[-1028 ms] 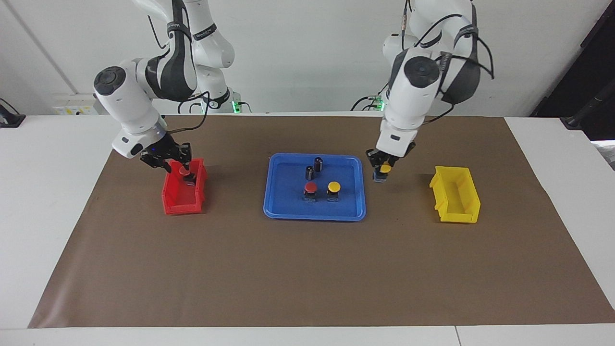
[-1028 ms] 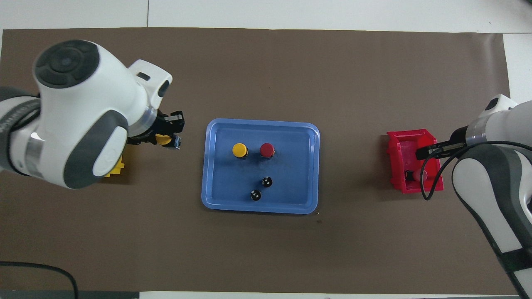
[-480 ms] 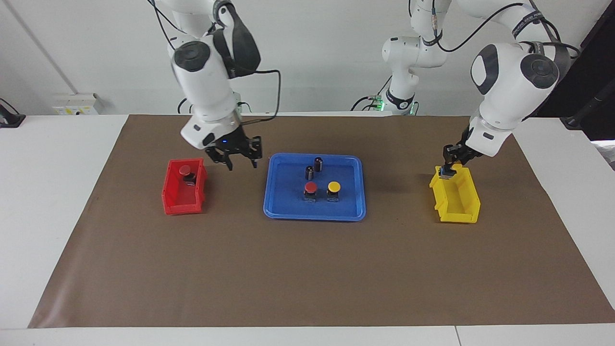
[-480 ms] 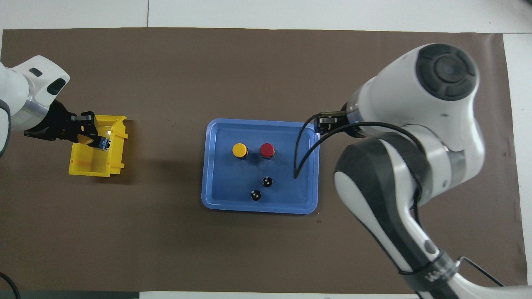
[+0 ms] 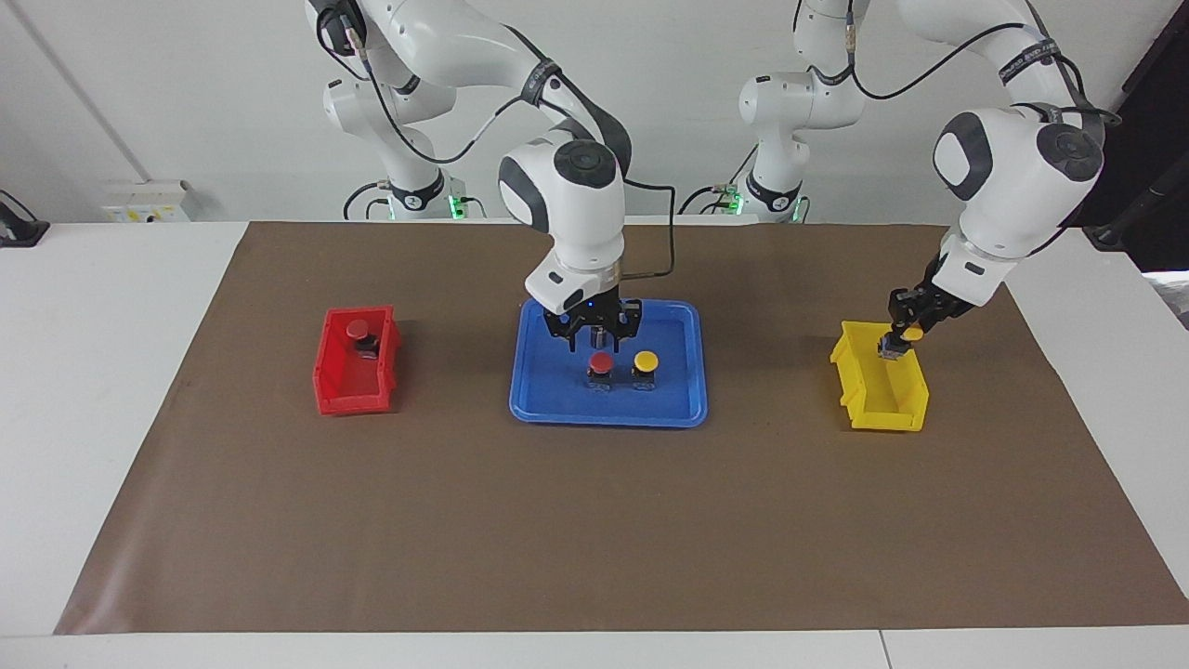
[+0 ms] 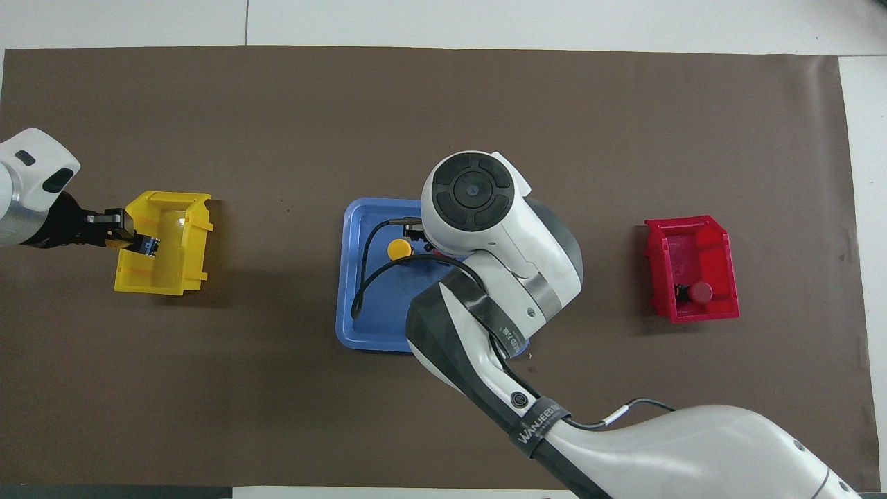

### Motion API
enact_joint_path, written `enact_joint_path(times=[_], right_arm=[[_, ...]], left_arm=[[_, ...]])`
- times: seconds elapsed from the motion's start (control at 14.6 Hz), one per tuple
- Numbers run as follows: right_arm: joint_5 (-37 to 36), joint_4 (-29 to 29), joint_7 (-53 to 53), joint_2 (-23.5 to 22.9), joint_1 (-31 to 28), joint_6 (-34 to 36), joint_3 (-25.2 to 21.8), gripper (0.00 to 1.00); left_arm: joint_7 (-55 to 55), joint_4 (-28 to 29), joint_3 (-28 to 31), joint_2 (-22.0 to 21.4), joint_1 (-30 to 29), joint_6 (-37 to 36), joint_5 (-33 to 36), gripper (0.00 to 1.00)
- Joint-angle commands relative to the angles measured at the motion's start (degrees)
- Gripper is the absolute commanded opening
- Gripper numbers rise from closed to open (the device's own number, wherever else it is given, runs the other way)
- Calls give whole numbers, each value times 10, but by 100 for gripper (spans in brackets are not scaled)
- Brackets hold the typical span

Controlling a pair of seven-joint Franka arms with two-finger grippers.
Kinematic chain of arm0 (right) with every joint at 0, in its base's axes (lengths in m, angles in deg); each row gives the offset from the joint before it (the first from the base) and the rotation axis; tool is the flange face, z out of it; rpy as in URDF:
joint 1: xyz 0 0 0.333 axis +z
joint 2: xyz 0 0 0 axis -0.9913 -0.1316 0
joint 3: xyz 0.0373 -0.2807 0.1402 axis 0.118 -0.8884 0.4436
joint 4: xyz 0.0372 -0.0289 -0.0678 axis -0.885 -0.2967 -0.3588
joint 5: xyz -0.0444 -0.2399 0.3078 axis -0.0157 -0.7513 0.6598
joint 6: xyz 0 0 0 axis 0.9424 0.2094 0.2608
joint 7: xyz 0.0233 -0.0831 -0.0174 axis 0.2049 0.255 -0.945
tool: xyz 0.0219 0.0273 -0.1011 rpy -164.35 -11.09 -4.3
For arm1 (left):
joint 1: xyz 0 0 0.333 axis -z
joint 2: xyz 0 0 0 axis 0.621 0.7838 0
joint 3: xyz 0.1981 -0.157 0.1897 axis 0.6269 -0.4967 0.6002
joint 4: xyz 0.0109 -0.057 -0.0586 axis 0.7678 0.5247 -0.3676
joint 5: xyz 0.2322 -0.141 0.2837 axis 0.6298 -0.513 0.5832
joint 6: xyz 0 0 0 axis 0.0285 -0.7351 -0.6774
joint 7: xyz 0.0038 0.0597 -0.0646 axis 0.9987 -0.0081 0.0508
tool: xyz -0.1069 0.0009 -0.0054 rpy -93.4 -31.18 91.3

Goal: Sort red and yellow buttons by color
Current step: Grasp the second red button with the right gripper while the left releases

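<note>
A red button (image 5: 602,361) and a yellow button (image 5: 646,360) stand side by side in the blue tray (image 5: 608,419). My right gripper (image 5: 597,340) hangs open just above the red button. In the overhead view the right arm hides that red button; the tray's yellow button (image 6: 398,249) shows. My left gripper (image 5: 899,340) is shut on a second yellow button (image 5: 914,333) and holds it over the yellow bin (image 5: 878,414), as in the overhead view (image 6: 133,240). Another red button (image 5: 358,329) lies in the red bin (image 5: 348,401).
A brown mat (image 5: 594,530) covers the table. The yellow bin (image 6: 149,284) stands toward the left arm's end, the red bin (image 6: 686,239) toward the right arm's end, the tray (image 6: 353,305) between them. The two dark cylinders in the tray are hidden by the right arm in the overhead view.
My right gripper let go of a red button in the red bin and moved over the tray's red button. My left gripper carried the yellow button from beside the tray to over the yellow bin.
</note>
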Motion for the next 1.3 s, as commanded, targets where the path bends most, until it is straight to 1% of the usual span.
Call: enact_joint_path(times=[0.0, 0.14, 0.27, 0.48, 0.69, 0.75, 0.82, 0.89, 0.96, 1.03, 1.1, 1.17, 1.23], right_arm=[[-14, -35, 16, 0, 2, -42, 0, 68], [-14, -53, 22, -1, 9, -65, 0, 67], [-15, -58, 22, -1, 9, -67, 0, 67], [-20, -73, 22, 1, 9, -68, 0, 65], [-24, -83, 21, 3, 8, -83, 0, 52], [-24, -82, 21, 2, 8, -85, 0, 48], [-24, -82, 20, 1, 7, -93, 0, 41], [-24, -81, 21, 0, 7, -96, 0, 32], [-24, -77, 21, 0, 7, -94, 0, 26], [-24, -71, 19, 0, 6, -88, 0, 25], [-24, -58, 18, 0, 5, -75, -1, 25], [-25, -44, 13, 3, 1, -52, -2, 25], [-29, -44, -4, 26, -16, -31, -2, 25]], left_arm=[[-8, 54, -7, -22, -4, 45, 12, 1], [-8, 77, -7, -22, -3, 80, 12, 1], [-9, 94, -6, -13, -5, 118, 12, 1], [-9, 109, -6, -8, -6, 129, 12, 1], [-18, 149, -7, -10, -19, 167, 12, 1], [-18, 152, -6, -10, -19, 172, 12, 1], [-18, 153, -6, -9, -19, 174, 12, 1], [-17, 153, -6, -9, -19, 177, 13, 1], [-17, 153, -7, -8, -19, 177, 13, 2], [-17, 153, -7, -8, -19, 178, 12, 12], [-17, 151, -7, -8, -19, 177, 12, 44], [-17, 149, -7, -8, -19, 173, 13, 67], [-16, 139, -7, -7, -16, 163, 13, 74]])
